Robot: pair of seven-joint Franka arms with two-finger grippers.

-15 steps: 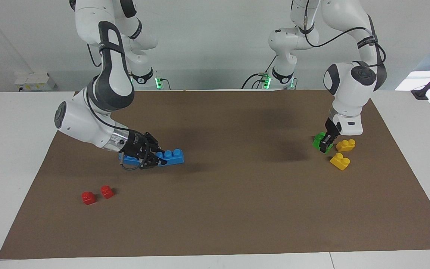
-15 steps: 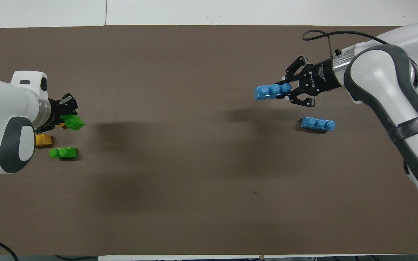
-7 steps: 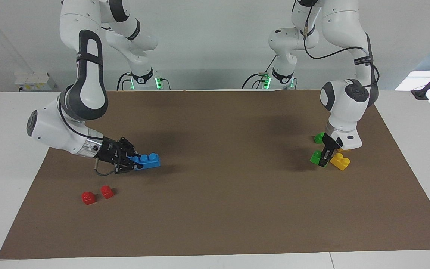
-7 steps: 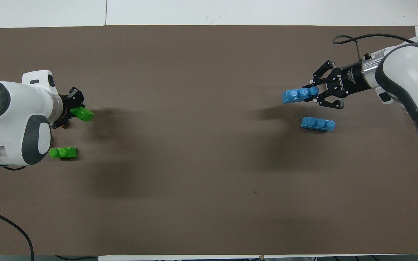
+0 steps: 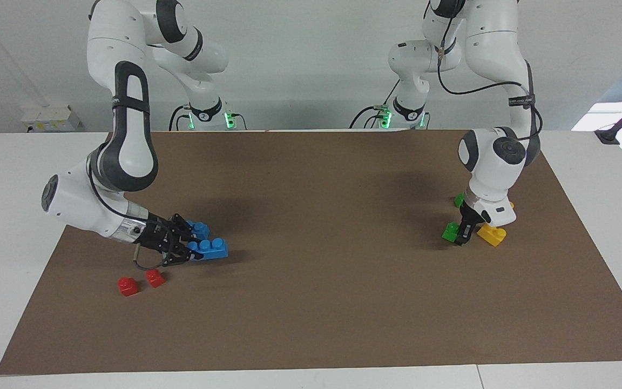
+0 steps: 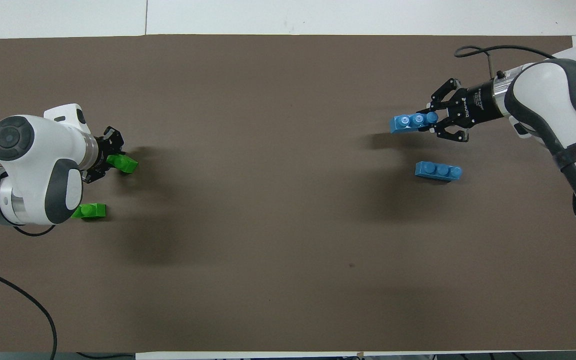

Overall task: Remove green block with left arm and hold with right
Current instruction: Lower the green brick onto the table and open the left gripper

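Observation:
My left gripper (image 5: pixel 463 232) is shut on a green block (image 5: pixel 450 231) and holds it low over the brown mat, beside a yellow brick (image 5: pixel 492 235). The overhead view shows the same gripper (image 6: pixel 112 159) and block (image 6: pixel 128 163). A second green block (image 6: pixel 90 211) lies on the mat nearer to the robots, partly hidden by the left arm (image 5: pixel 458 200). My right gripper (image 5: pixel 181 247) is shut on one end of a blue three-stud brick (image 5: pixel 209 249) well above the mat; it also shows in the overhead view (image 6: pixel 409 122).
A second blue brick (image 6: pixel 438 171) lies on the mat beside the held one, nearer to the robots. Two small red blocks (image 5: pixel 127 286) (image 5: pixel 154 277) lie farther from the robots, under the right wrist. The brown mat (image 5: pixel 332 281) covers the table.
My left gripper has lowered the green block beside the yellow brick. My right gripper has moved the blue brick toward its end of the table and lower.

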